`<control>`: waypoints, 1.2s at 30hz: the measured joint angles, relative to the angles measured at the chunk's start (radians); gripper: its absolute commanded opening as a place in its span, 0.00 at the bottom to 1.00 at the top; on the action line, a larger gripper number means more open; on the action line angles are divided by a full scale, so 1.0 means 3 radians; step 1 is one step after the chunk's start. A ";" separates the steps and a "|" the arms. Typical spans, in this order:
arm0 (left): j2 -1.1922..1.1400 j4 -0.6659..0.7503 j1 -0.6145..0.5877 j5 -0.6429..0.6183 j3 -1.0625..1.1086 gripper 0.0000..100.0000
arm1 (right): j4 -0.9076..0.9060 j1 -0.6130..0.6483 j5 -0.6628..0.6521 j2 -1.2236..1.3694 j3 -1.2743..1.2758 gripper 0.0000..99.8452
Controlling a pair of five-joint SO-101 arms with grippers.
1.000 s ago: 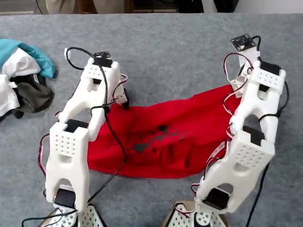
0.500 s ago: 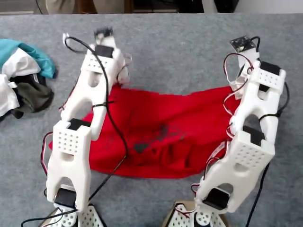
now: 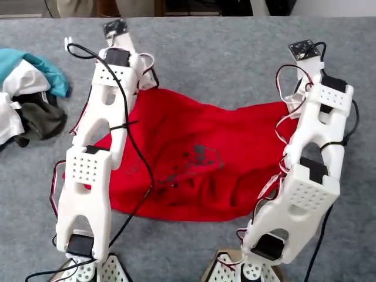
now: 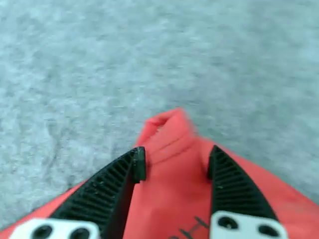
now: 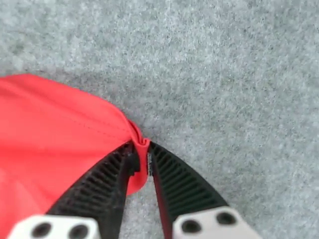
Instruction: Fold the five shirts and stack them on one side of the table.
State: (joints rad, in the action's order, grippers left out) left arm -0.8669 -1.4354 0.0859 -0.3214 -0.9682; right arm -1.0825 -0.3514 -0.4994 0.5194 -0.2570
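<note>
Judging the job from how things lay, we put it near its beginning: no shirt was folded and no stack stood on either side of the table point(image 3: 235, 53). One red shirt point(image 3: 194, 164) lay spread but wrinkled at the middle of the table, printed side up. The others sat in a loose pile of shirts point(image 3: 29, 94), teal, white and dark, at the table's 9 o'clock edge. By our reckoning all five folds and the stacking were left to do.

The left gripper point(image 4: 177, 162) sat at the red shirt's 11 o'clock corner. Its jaws stood apart with the cloth between them, a small peak of fabric poking out beyond the tips, so we read it as not pinching. The right gripper point(image 5: 142, 152) was at the shirt's 2 o'clock corner, closed tight on the hem.

The high view gave us the whole layout, the pile and the shirt's creases, yet the arms' own bodies covered both sets of jaws. The wrist views supplied exactly that: one pair apart, one pair clamped.
</note>
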 measured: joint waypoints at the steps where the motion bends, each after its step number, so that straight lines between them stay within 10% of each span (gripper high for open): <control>1: -0.0041 -0.0026 -0.0031 -0.0010 -0.0010 0.23 | 0.0000 0.0010 0.0000 0.0000 0.0000 0.02; 19: -0.0015 -0.1043 -0.0056 -0.0010 -0.1447 0.01 | 0.0005 0.0010 0.0000 0.0005 0.0000 0.02; 36: -0.0399 -0.1028 0.0281 0.0205 0.0312 0.02 | 0.0113 0.0015 -0.0133 0.0005 0.0020 0.02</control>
State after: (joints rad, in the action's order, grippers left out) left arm -0.9866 -1.7438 0.1703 -0.2601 -0.8746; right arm -1.0487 -0.3468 -0.5393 0.5209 -0.2509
